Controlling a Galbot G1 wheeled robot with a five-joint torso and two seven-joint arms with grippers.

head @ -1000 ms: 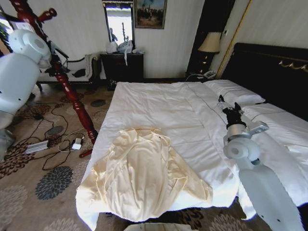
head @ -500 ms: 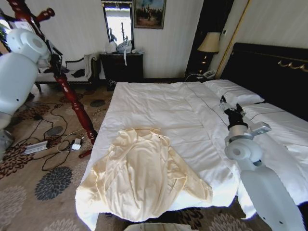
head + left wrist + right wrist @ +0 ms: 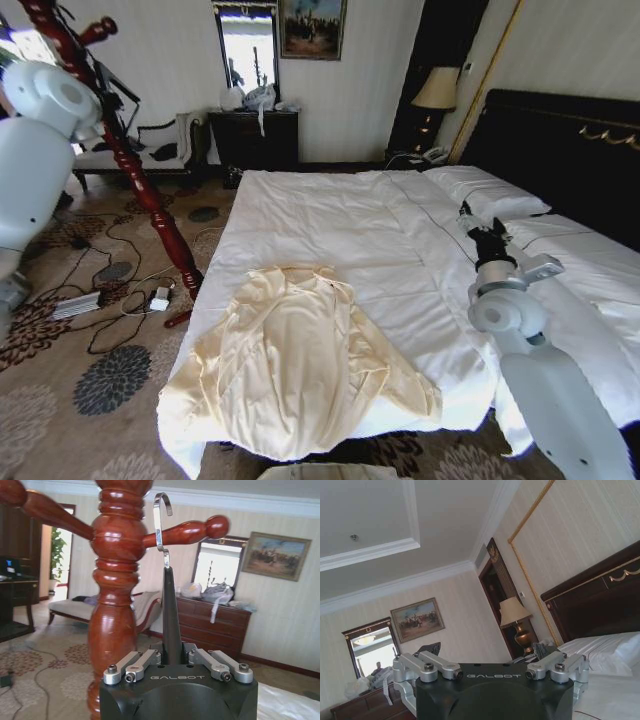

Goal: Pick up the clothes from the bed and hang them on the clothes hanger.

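Left gripper (image 3: 172, 667) clamps the clothes hanger (image 3: 170, 615) beside the coat stand (image 3: 117, 580); right gripper (image 3: 492, 672) hovers open over the bed (image 3: 330, 210). The clothes (image 3: 295, 365) lie spread near its foot (hook could snag a peg).

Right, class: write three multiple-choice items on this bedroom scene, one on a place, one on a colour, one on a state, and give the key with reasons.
1. Where do the clothes lie?
A on the bed's near corner
B on the pillows
C on the carpet

2. What colour is the coat stand?
A white
B red-brown
C black

3. What does the left gripper hold?
A nothing
B a lamp
C the clothes hanger

Key: 1 A, they are spread on the bed at the foot end. 2 B, turned polished wood. 3 C, its black neck stands clamped between the fingers.
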